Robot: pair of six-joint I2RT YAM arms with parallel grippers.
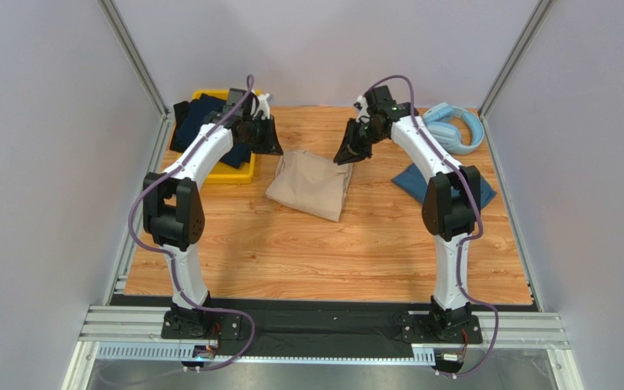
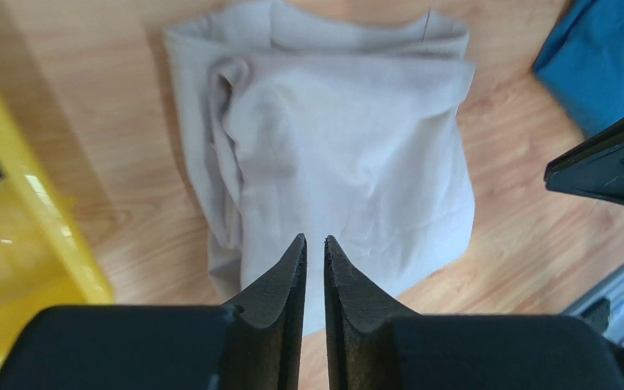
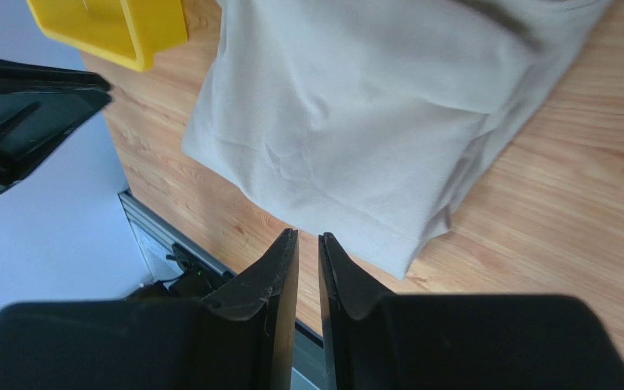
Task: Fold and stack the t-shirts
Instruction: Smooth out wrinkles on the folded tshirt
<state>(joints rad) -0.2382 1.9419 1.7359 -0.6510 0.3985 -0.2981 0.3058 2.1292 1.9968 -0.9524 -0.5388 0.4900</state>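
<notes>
Although its jaws stand only a narrow slit apart, the left gripper (image 2: 315, 240) holds nothing and hovers above the folded beige cotton t-shirt (image 2: 348, 162), while the right gripper (image 3: 307, 234) hangs opposite it, equally narrow and equally empty. Between them the beige tee lies as a compact, slightly rumpled rectangle in the middle of the wooden worktop (image 1: 315, 252). Off to its right, apart from it, a teal-blue t-shirt (image 1: 411, 180) lies partly under the right arm; to its left a dark navy t-shirt (image 1: 197, 118) drapes over a yellow plastic bin (image 1: 234, 172). Light-blue plastic headphones (image 1: 458, 126) sit at the far right corner. The beige fold looks finished, so straightening it on the table probably comes next. That calls for wider jaws, a firm pinch on a cloth edge, and a pull that keeps the folds together.
</notes>
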